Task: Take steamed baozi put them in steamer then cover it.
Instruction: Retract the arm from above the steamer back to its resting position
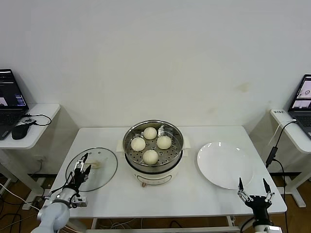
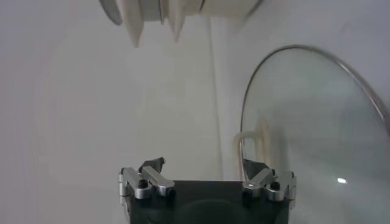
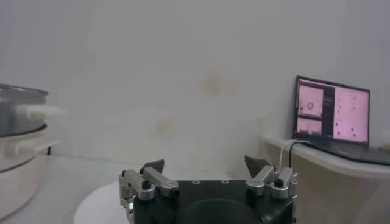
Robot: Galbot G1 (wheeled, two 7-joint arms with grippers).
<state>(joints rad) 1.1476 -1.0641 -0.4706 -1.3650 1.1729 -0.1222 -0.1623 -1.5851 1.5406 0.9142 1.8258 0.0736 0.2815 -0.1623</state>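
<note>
Several cream-white steamed baozi [image 1: 150, 157] lie on the perforated tray inside the shiny steel steamer [image 1: 178, 146] at the table's middle. The steamer [image 3: 18, 140] stands uncovered on its cream base. A round glass lid [image 1: 99, 177] with a cream handle [image 2: 253, 137] lies flat on the table to the steamer's left. My left gripper [image 1: 85, 162] hovers open over the lid's left part; in its wrist view the left gripper [image 2: 203, 164] holds nothing, with the lid [image 2: 317, 122] beside it. My right gripper [image 1: 252, 182] stands open and empty at the table's front right, shown likewise in its wrist view [image 3: 204, 163].
An empty white plate [image 1: 225, 164] sits right of the steamer, just behind the right gripper. Side tables with laptops [image 1: 9, 99] [image 3: 332, 115] flank the table; a mouse [image 1: 20, 130] and cables lie on the left one. The wall stands close behind.
</note>
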